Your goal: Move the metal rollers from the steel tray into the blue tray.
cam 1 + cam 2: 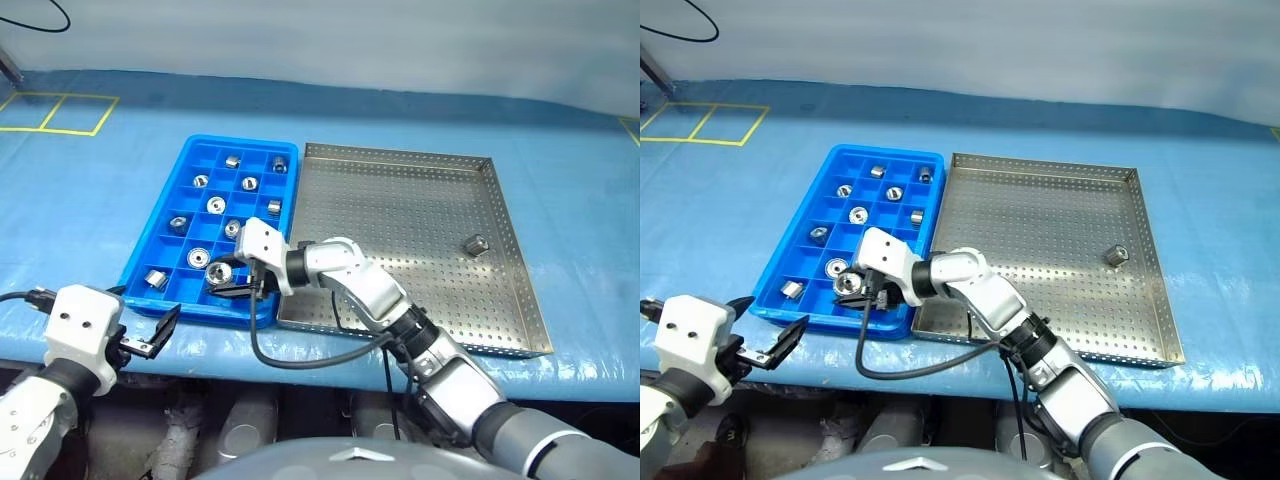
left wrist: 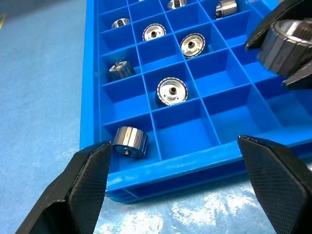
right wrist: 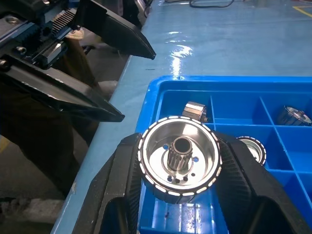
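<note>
Between my right end effector's (image 3: 178, 168) closed fingers sits a shiny ribbed silver metal roller (image 3: 178, 159), hovering over the near row of the bright blue gridded plastic tray (image 1: 168, 205). Released off-centre, I judge it could catch a divider or hop the near rim beside my wide-open left end effector (image 2: 178, 183). One roller (image 1: 476, 244) remains far right in the perforated steel tray (image 1: 400, 170).

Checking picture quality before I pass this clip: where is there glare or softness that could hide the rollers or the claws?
Right wrist view: a bright sheen on the blue cover; the held roller is sharp, the left claw slightly soft. Left wrist view: glare on the cover by the blue tray; the roller in the right claw is blurred. Left eye view: even light, the steel tray glare-free.
</note>
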Robot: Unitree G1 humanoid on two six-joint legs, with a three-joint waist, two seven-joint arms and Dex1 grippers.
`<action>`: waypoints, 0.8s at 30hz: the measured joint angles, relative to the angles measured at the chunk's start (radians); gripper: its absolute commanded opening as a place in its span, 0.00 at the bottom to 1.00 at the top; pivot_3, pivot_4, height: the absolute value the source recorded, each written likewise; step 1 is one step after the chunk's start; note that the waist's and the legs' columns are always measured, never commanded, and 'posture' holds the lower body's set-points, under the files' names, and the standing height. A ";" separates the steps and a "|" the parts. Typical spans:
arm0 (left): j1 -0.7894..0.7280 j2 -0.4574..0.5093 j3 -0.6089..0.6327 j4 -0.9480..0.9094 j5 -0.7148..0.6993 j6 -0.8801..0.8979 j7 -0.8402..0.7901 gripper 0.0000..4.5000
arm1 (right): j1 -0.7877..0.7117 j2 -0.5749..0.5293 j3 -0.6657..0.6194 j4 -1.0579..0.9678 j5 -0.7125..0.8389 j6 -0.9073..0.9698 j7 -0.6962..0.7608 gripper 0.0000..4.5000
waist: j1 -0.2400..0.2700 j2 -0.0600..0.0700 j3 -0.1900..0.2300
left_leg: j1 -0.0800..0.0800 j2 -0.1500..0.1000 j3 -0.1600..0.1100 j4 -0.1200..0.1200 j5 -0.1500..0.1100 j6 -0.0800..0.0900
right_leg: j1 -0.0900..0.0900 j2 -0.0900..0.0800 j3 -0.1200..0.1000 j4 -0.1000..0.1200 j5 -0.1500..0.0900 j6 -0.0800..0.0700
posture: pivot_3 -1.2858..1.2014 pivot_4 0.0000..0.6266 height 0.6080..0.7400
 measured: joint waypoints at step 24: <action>-0.092 0.036 -0.078 0.000 -0.001 0.011 0.042 1.00 | -0.045 0.064 -0.073 0.107 -0.077 -0.059 -0.074 0.97 | 0.001 0.001 0.001 | -0.001 0.002 -0.007 -0.002 0.002 -0.005 | 0.001 0.004 -0.007 0.000 -0.001 -0.006 | 0.56 0.24 1.00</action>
